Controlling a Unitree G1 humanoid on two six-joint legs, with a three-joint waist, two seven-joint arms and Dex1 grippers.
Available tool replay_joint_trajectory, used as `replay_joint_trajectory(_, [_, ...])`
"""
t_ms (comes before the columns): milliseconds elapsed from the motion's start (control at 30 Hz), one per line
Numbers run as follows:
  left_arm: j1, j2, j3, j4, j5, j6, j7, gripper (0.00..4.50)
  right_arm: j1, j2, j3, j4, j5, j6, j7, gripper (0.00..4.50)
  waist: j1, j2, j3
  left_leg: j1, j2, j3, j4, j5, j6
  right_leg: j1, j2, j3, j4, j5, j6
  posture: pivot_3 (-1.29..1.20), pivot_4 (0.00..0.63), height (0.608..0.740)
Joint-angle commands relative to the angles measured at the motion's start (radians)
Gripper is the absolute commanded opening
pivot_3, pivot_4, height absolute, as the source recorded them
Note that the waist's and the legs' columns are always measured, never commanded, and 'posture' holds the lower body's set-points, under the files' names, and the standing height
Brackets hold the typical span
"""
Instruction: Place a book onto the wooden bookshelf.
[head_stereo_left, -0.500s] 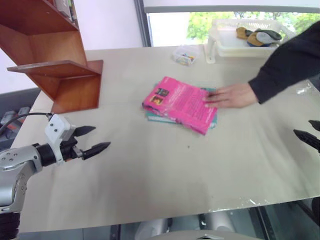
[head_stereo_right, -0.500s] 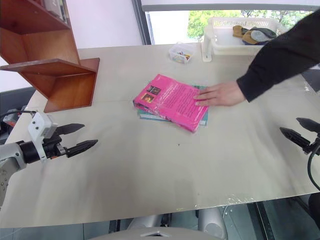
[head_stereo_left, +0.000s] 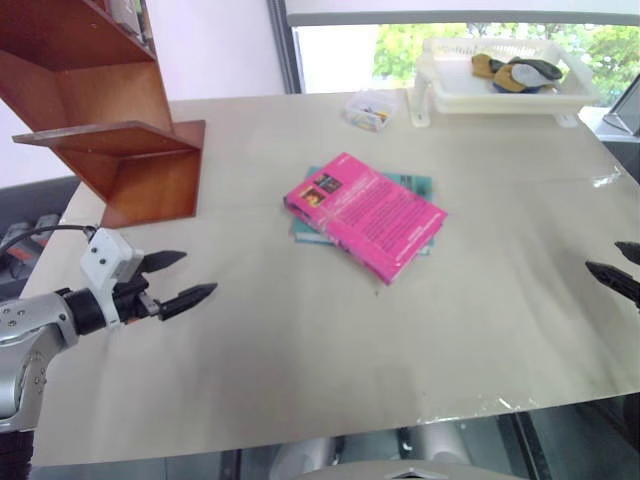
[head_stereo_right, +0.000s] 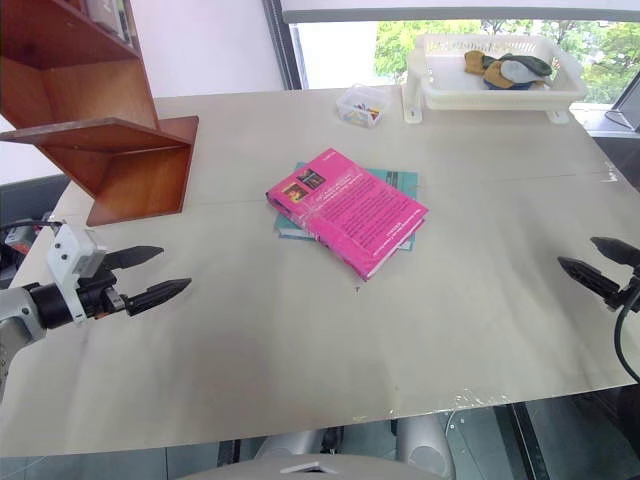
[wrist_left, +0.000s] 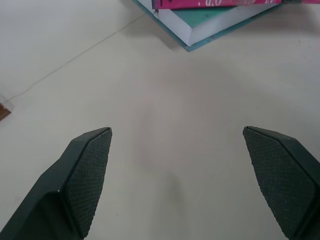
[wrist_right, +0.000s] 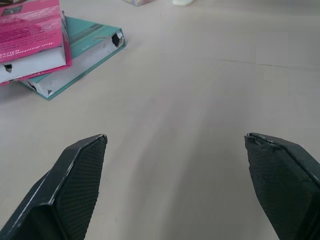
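The book (head_stereo_left: 366, 212), thick and bright pink, lies flat at the table's middle on top of a thinner teal book (head_stereo_left: 412, 185). The wooden bookshelf (head_stereo_left: 110, 110), reddish-brown with slanted sides, stands at the far left of the table. My left gripper (head_stereo_left: 178, 279) hovers open over the near left of the table, well short of the books, pointing toward them. My right gripper (head_stereo_right: 592, 260) is open at the right edge, also apart from the books. In the right wrist view the pink book (wrist_right: 31, 37) and teal book (wrist_right: 85, 52) lie ahead of my open fingers.
A white plastic basket (head_stereo_left: 500, 80) holding several items stands at the back right by the window. A small clear box (head_stereo_left: 369, 110) with coloured bits sits behind the books. The beige table (head_stereo_left: 300, 350) ends close in front of me.
A person's hand and dark sleeve that rested on the books have withdrawn out of view. The pink book now lies turned a little on the teal one. Both grippers stay put.
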Motion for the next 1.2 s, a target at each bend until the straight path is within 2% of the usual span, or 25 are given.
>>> replay_joint_trajectory(33, [0.001,0.009,0.028,-0.019,-0.009,-0.007,-0.005,4.46,0.000,-0.023,-0.026,-0.007,0.009,-0.013,0.006,4.50,0.000,0.000,0.000,0.000,0.000,0.000,0.000,0.000,0.000,0.000,0.000,0.000,0.000,0.000,0.000,0.00,0.150,0.740])
replay_joint_trajectory(433, [0.015,0.004,0.040,-0.034,-0.019,0.001,0.006,4.46,-0.008,-0.031,-0.013,-0.003,0.001,-0.014,0.007,4.50,0.000,0.000,0.000,0.000,0.000,0.000,0.000,0.000,0.000,0.000,0.000,0.000,0.000,0.000,0.000,0.00,0.150,0.740])
replay_joint_trajectory(667, [0.020,0.008,0.050,-0.025,-0.021,-0.008,0.003,4.46,-0.092,-0.005,0.034,-0.021,-0.004,0.012,-0.038,4.50,-0.002,0.000,0.000,0.000,0.000,0.000,0.000,0.000,0.000,0.000,0.000,0.000,0.000,0.000,0.000,0.00,0.150,0.740])
replay_joint_trajectory(933, [0.008,0.012,0.067,-0.045,-0.052,0.008,-0.009,4.46,-0.367,0.093,0.202,0.061,-0.059,0.013,-0.108,4.50,-0.004,0.001,0.000,0.000,0.000,0.000,0.000,0.000,0.000,0.000,0.000,0.000,0.000,0.000,0.000,0.00,0.150,0.740])
replay_joint_trajectory(1100, [0.009,0.012,0.105,-0.076,-0.115,0.032,-0.043,4.46,-0.576,0.195,0.300,0.267,-0.136,-0.055,-0.127,4.50,-0.003,0.001,0.001,-0.001,0.000,0.000,0.000,0.000,0.000,-0.002,0.000,0.000,0.000,0.000,0.000,0.00,0.150,0.740])
replay_joint_trajectory(1200, [0.019,0.006,0.133,-0.103,-0.157,0.057,-0.052,4.46,-0.684,0.272,0.329,0.412,-0.167,-0.097,-0.143,4.50,-0.003,0.000,0.000,-0.008,0.000,0.000,0.001,0.000,0.000,-0.009,0.000,0.000,0.001,0.000,0.000,0.00,0.150,0.740])
